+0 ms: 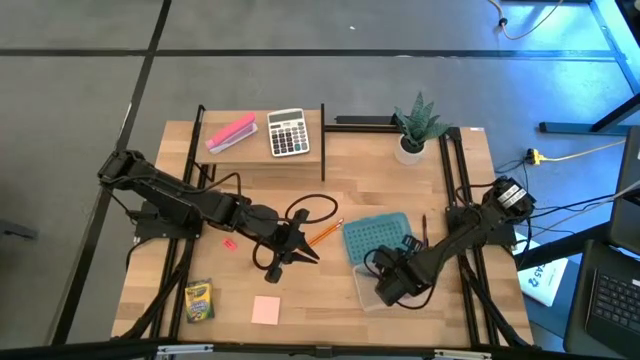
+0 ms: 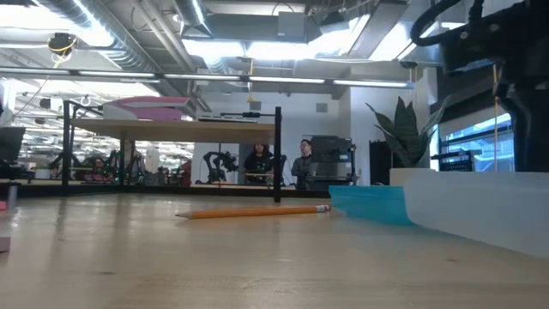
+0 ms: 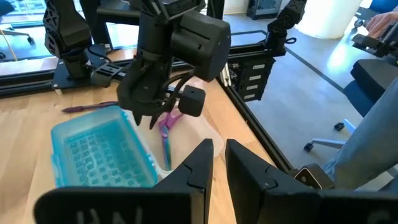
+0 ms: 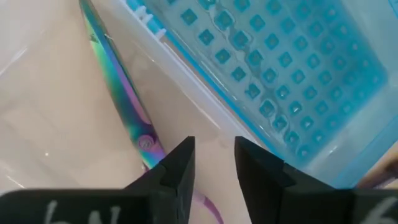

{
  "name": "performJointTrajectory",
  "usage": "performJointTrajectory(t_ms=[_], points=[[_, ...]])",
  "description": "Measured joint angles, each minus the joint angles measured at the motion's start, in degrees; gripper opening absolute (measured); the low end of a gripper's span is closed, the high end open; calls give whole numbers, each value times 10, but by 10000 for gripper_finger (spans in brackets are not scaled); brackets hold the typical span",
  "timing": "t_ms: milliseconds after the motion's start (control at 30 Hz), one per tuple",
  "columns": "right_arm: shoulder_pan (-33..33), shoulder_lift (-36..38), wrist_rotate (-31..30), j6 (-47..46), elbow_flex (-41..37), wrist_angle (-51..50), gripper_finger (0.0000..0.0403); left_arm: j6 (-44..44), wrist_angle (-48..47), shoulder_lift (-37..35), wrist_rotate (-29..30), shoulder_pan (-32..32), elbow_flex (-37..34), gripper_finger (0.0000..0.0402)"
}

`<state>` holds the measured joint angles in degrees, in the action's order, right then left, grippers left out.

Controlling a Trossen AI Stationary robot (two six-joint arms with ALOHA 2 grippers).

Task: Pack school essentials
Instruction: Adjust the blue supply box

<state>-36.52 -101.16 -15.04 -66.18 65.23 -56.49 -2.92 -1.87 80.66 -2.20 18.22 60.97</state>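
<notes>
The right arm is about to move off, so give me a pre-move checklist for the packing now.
1. Scissors inside the clear case, beside the blue lid: ok.
2. Scissors let go by the right gripper, which hangs right over their handle: cannot tell.
3. Left gripper shut and empty, at mid-table: ok.
4. Pencil lying free between the left gripper and the blue lid, nothing on it: ok.
5. Crayon box and pink notepad packed: not ok, both lie on the table outside the case.
</notes>
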Motion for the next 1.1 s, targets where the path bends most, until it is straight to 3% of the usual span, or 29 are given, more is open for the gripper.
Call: performJointTrajectory(t_ms=[200,600,1100], points=[[0,7,30,102,0,70,115,-15,0,0,0,5,0,38],[37,4,20,305,0,144,115,-15,0,0,16,24,0,37],[79,4,0,320,0,147,115,-29,-2,0,18,30,0,37]])
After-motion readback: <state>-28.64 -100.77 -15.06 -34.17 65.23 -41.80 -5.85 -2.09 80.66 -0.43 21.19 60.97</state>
